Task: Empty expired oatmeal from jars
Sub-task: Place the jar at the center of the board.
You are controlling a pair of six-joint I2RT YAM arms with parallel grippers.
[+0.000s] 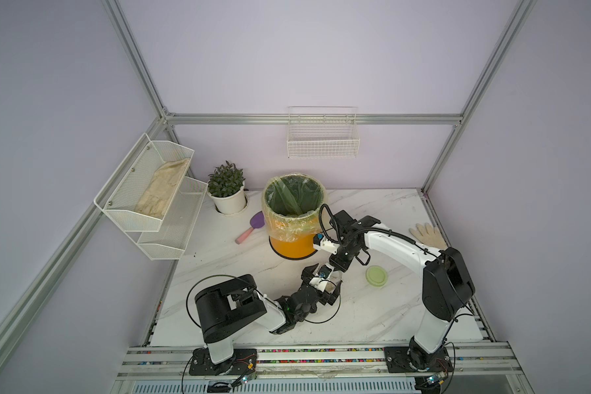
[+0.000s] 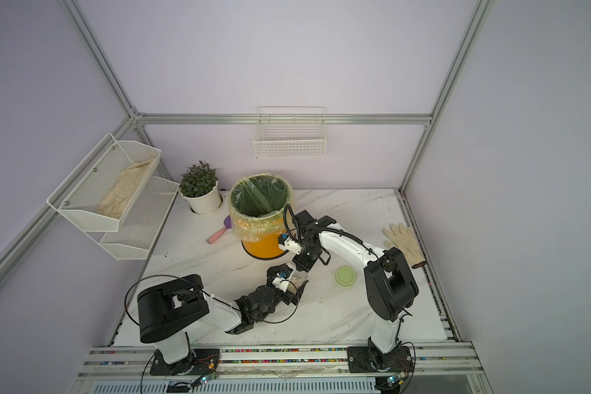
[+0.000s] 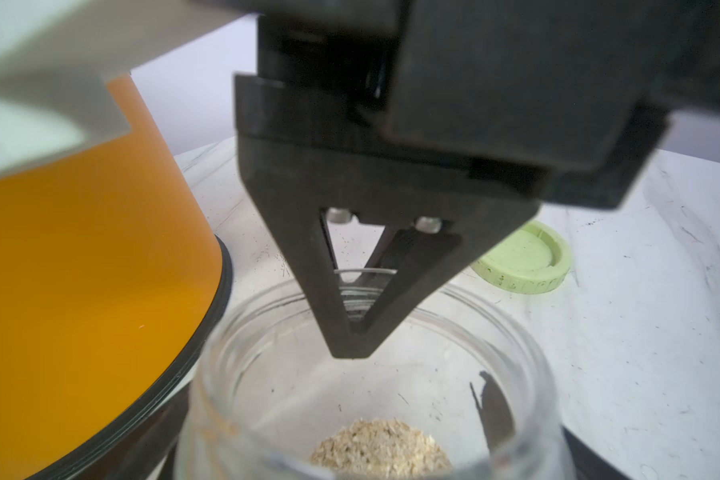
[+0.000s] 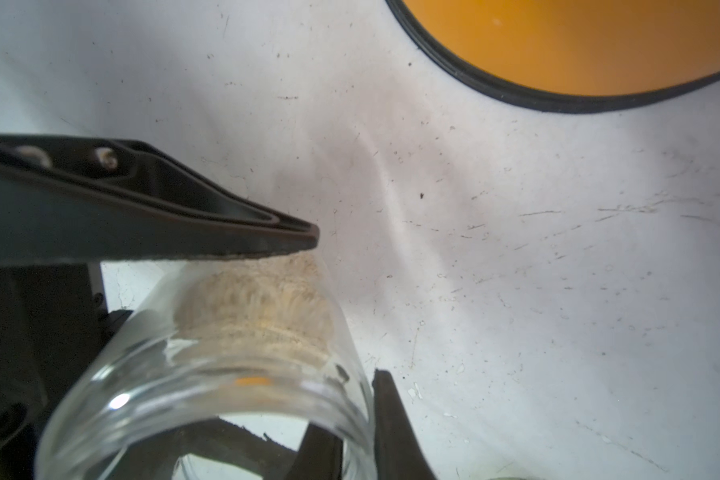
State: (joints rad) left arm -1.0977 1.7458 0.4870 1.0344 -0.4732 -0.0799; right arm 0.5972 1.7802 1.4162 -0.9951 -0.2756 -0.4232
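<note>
Oatmeal (image 3: 381, 446) misses your eleven-o'clock bin (image 1: 292, 246) if the right end effector (image 3: 350, 349) pinching the jar (image 3: 474, 328) slips; left end effector (image 1: 325, 281) gapes.

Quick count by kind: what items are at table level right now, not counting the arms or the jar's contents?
jar: 1
lid: 1
bin: 1
potted plant: 1
scoop: 1
glove: 1
Total: 6

A robot lab cell: aluminium frame (image 1: 314, 119), lilac panel walls (image 1: 304, 51), marble-look tabletop (image 1: 372, 307).
</note>
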